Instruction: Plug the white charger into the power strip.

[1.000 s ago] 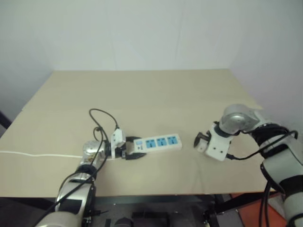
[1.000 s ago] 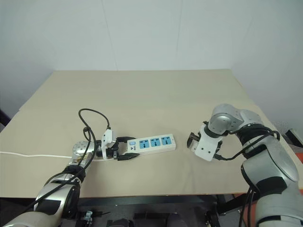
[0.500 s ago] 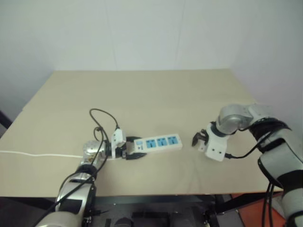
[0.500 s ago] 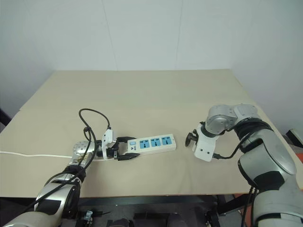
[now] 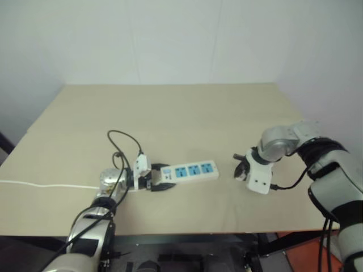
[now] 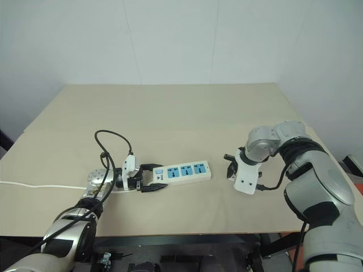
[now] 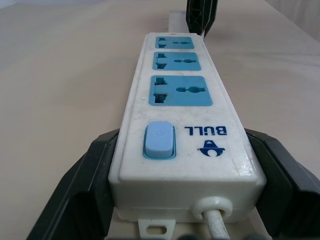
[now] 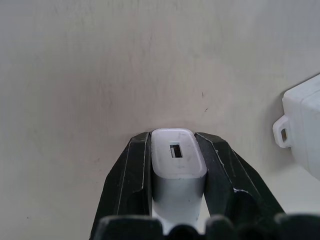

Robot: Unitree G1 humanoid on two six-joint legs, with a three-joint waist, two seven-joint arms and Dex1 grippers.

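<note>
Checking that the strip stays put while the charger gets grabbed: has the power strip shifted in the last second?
No. The power strip lies at the same spot relative to the table's near edge, its switch end clamped in the left end effector.

My right pincer has clamped shut

A second ago my right gripper (image 8: 177,187) stood spread wide over the table; now its fingers (image 8: 131,175) have rolled round and pinch the white charger (image 8: 177,160) on both sides.
</note>
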